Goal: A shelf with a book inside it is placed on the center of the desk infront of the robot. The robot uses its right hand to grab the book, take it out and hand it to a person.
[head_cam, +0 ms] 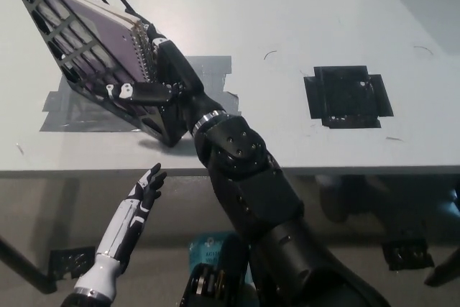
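Head view shows the black lattice shelf (72,48) standing tilted on the desk (302,19) at the upper left, resting on a patch of grey tape (79,109). Inside it sits the book (97,30), a spiral-bound one with a purple cover, its wire spine facing the open right end of the shelf. The black right hand (154,70) reaches in at that open end, with its upper fingers laid along the spine edge of the book and one finger (136,93) stretched leftward across the front lattice below. The hand is pressed against the book's end, though whether it is truly clamped on it cannot be told from this angle. The white left hand (144,195) hangs below the desk's front edge at the lower left, fingers loosely apart and holding nothing. A black square patch (347,97) lies on the desk, well apart to the right.
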You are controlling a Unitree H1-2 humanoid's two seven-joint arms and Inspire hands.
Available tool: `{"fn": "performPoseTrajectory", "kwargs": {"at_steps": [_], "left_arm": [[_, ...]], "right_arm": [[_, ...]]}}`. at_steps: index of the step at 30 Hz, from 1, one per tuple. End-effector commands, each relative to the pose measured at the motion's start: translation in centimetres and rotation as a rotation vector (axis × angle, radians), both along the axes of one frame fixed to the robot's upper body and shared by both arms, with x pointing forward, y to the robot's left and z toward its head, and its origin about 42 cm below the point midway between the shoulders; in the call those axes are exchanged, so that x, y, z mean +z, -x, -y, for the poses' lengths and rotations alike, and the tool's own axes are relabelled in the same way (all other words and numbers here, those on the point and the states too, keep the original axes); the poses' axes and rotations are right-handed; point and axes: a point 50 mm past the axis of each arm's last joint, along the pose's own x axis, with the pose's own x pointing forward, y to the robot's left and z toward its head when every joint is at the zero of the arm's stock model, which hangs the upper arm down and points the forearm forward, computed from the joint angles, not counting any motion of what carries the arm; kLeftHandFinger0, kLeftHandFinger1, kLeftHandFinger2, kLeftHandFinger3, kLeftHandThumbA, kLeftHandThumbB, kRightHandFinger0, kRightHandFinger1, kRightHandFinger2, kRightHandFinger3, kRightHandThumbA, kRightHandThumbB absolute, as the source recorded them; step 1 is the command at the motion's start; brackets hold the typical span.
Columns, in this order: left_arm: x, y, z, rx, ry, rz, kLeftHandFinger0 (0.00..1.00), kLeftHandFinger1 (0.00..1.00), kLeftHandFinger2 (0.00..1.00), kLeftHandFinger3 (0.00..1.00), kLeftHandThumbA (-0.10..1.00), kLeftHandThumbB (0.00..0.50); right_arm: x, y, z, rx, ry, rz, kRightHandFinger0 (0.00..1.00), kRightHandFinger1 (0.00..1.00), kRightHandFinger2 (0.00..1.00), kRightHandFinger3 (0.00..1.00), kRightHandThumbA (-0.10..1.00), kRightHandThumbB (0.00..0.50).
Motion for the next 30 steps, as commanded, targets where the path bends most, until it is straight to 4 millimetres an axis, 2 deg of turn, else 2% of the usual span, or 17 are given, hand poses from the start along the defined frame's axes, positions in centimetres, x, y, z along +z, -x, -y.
{"fn": "performPoseTrajectory", "kwargs": {"at_steps": [1,10,16,26,28,30], "left_arm": [[1.4,-0.6,0.1,-0.019,-0.002,0.046,1.0,1.0,1.0,1.0,1.0,0.292],[1.6,-0.8,0.1,-0.027,-0.03,0.061,1.0,1.0,1.0,1.0,1.0,0.283],[1.8,-1.0,0.1,-0.031,-0.028,0.058,1.0,1.0,1.0,1.0,1.0,0.282],[2.1,-1.4,0.2,-0.031,-0.029,0.058,1.0,1.0,1.0,1.0,1.0,0.264],[2.1,-1.4,0.3,-0.031,-0.03,0.059,1.0,1.0,1.0,1.0,1.0,0.27],[2.1,-1.4,0.3,-0.033,-0.031,0.066,1.0,1.0,1.0,1.0,1.0,0.266]], "right_arm": [[3.9,-0.6,-1.6,0.033,-0.031,0.108,1.0,1.0,1.0,1.0,1.0,0.275],[5.0,-1.4,-1.4,0.015,-0.022,0.116,1.0,1.0,1.0,1.0,1.0,0.293],[5.6,-1.7,-1.6,0.015,-0.031,0.123,1.0,1.0,1.0,1.0,1.0,0.272],[5.5,-2.1,-1.6,0.008,-0.022,0.118,1.0,1.0,1.0,1.0,1.0,0.282],[5.4,-2.2,-1.5,0.003,-0.014,0.11,1.0,1.0,1.0,1.0,1.0,0.254],[5.2,-2.3,-1.5,-0.016,0.0,0.098,0.92,0.93,1.0,1.0,1.0,0.242]]}}
